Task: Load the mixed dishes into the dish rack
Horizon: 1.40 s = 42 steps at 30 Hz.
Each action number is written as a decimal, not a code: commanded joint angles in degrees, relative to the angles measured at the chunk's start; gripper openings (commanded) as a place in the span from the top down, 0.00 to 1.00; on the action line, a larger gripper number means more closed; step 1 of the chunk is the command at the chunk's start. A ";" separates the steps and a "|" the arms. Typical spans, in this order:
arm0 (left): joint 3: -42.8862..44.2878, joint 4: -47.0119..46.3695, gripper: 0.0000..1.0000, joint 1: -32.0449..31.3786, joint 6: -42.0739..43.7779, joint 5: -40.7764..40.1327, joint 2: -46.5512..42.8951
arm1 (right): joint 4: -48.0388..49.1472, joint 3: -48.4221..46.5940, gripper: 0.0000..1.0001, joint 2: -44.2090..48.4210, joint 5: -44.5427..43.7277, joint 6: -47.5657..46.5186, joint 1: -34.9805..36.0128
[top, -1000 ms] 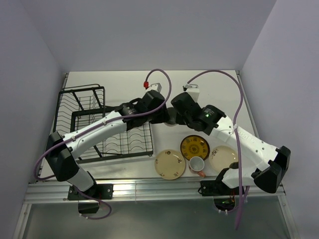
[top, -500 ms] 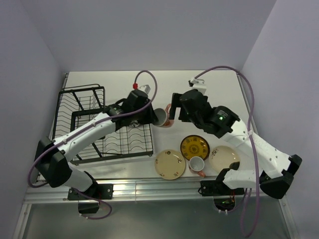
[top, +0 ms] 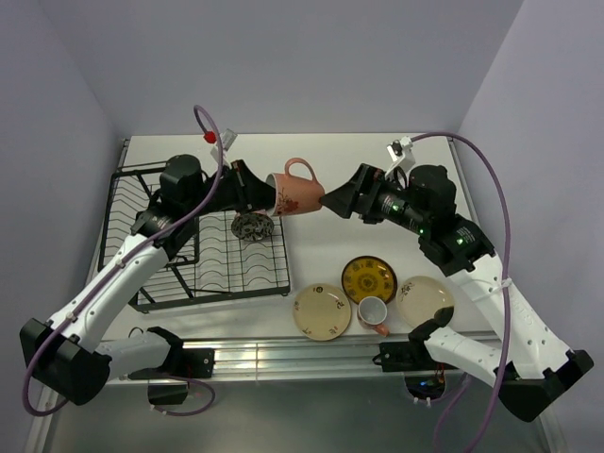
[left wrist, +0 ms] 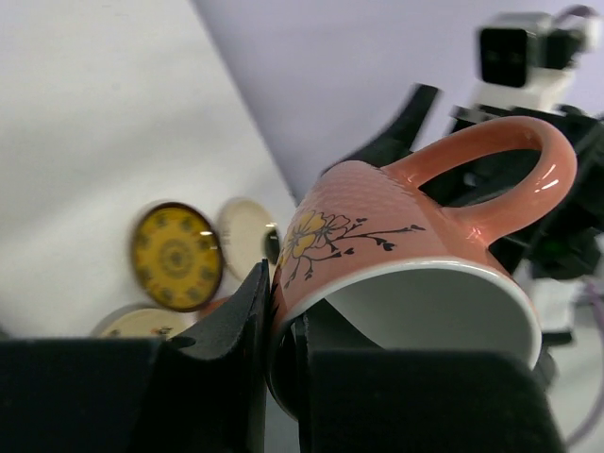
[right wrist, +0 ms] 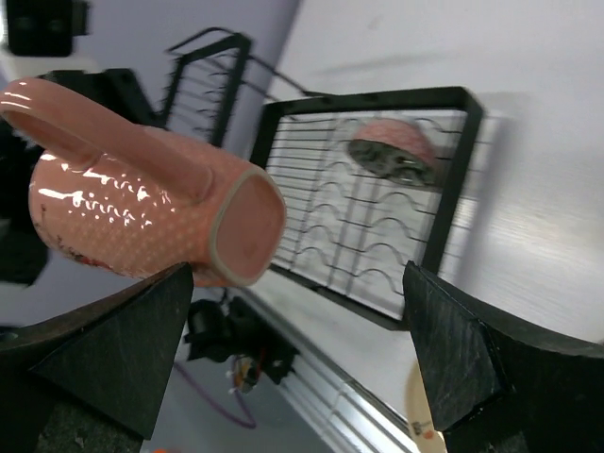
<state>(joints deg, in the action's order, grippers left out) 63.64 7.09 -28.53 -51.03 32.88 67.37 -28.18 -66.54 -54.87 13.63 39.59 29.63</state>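
One pinkish-orange mug [top: 294, 193] — dotted surface, flower print, handle uppermost — hung on its side in the air over the right edge of the dish rack [top: 217, 276]. Its rim was clamped by the left gripper [top: 270, 198]. The right gripper [top: 330, 201] stood spread wide just beside the mug's base, holding nothing. The rack held one small dark bowl [top: 253, 226] on its dividers. On the table [top: 377, 156], right of the rack, lay two cream plates [top: 322, 310], a yellow plate [top: 368, 278] and a second mug [top: 373, 312] — all near the front edge.
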 commanded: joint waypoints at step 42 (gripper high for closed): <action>-10.90 -44.54 1.00 1.20 -35.38 16.34 -1.63 | 53.58 9.15 0.31 -4.28 31.72 19.03 0.08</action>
<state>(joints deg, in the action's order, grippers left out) 51.72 -32.12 -27.18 -85.47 49.67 66.63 22.85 -55.72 -58.98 45.45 59.09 28.97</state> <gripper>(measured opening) 0.153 0.731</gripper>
